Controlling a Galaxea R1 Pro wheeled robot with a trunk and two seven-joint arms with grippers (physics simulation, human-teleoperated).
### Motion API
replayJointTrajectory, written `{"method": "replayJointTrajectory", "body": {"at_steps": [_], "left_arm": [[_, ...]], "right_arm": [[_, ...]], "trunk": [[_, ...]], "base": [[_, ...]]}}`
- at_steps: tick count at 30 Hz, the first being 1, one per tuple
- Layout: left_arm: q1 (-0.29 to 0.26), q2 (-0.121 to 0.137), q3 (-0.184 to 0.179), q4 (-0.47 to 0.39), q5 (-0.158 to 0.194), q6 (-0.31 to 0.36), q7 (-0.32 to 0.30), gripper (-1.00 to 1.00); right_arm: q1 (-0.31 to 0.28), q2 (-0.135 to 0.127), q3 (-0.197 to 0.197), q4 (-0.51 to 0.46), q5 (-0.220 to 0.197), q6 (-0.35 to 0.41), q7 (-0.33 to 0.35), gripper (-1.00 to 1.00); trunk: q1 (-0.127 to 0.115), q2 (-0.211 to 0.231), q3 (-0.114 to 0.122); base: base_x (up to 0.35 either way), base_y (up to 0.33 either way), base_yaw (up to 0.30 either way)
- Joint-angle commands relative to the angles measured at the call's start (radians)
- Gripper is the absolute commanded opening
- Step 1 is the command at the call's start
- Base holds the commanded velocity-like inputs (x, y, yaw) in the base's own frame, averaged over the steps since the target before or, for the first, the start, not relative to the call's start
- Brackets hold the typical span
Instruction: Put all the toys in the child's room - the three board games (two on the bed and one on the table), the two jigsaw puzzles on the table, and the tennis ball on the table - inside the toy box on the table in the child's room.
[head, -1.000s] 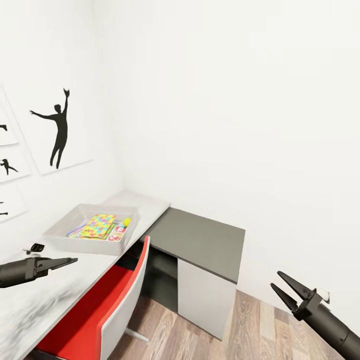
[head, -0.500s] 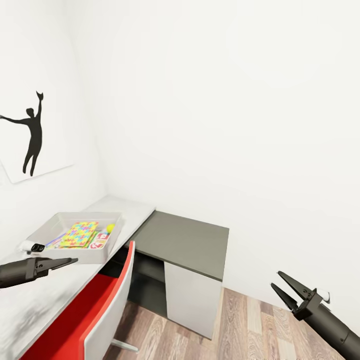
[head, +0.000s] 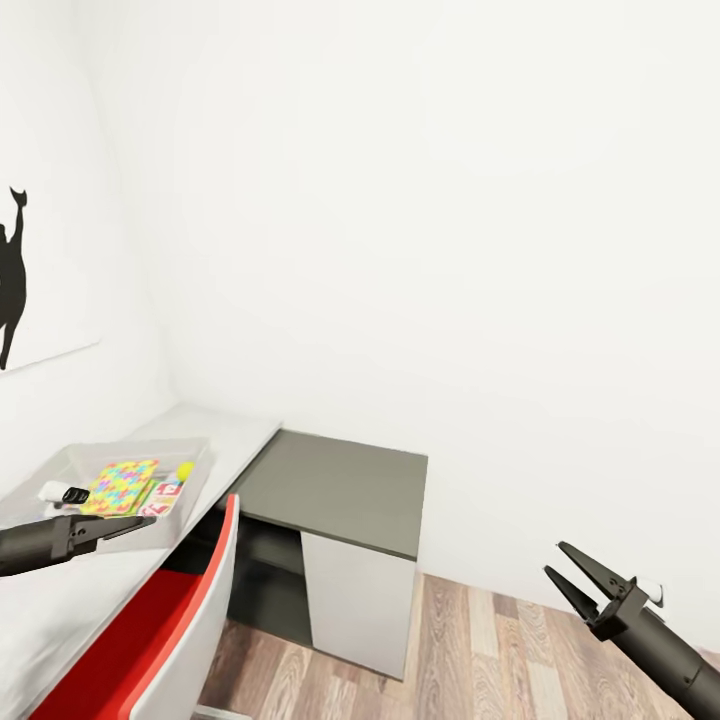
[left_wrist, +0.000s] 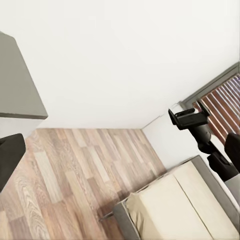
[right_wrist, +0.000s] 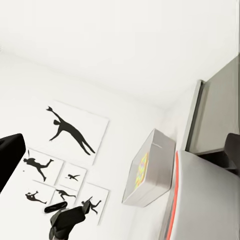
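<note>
The toy box (head: 105, 470) sits at the frame's lower left, just beyond my open, empty left hand (head: 140, 522); my right hand (head: 565, 577) hangs released, well apart.

Your head camera looks down from high up at the room corner, desk (head: 330, 485) and floor. Your left wrist camera faces the bed (left_wrist: 175, 210). Your right wrist camera faces the toy box (right_wrist: 145, 172), which the head camera sees too.

The toy box (head: 60, 470) sits on the counter (head: 230, 435) against the left wall, a jigsaw puzzle (head: 118, 486) and tennis ball (head: 185, 469) inside it. A chair (head: 175, 620) stands at the counter's front edge; a cabinet (head: 340, 540) adjoins its right end.
</note>
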Motion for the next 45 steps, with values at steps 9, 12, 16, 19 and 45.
{"method": "replayJointTrajectory", "body": {"at_steps": [9, 12, 16, 19, 45], "left_arm": [[0.0, 0.0, -0.002, -0.001, 0.0, 0.01, -0.004, 1.0], [0.0, 0.0, -0.002, -0.001, 0.0, 0.01, -0.004, 1.0], [0.0, 0.0, -0.002, -0.001, 0.0, 0.009, -0.004, 1.0], [0.0, 0.0, -0.002, -0.001, 0.0, 0.009, -0.004, 1.0], [0.0, -0.002, -0.006, -0.001, 0.0, 0.009, -0.004, 1.0]], "right_arm": [[0.0, -0.001, -0.003, 0.029, -0.007, 0.006, 0.001, 1.0], [0.0, -0.002, -0.004, 0.038, -0.008, 0.006, 0.001, 1.0], [0.0, -0.001, -0.016, 0.041, -0.009, 0.007, 0.0, 1.0], [0.0, -0.001, -0.022, 0.043, -0.009, 0.008, 0.0, 1.0], [0.0, 0.004, -0.06, 0.077, -0.008, 0.008, -0.003, 1.0]], "trunk": [[0.001, -0.001, 0.01], [0.001, -0.001, 0.013], [0.001, -0.001, 0.018], [0.001, -0.001, 0.022], [0.001, -0.001, 0.048]], "base": [[0.0, 0.0, -0.22], [0.0, 0.0, -0.22], [0.0, 0.0, -0.22], [0.0, 0.0, -0.22], [-0.072, 0.0, -0.181]]}}
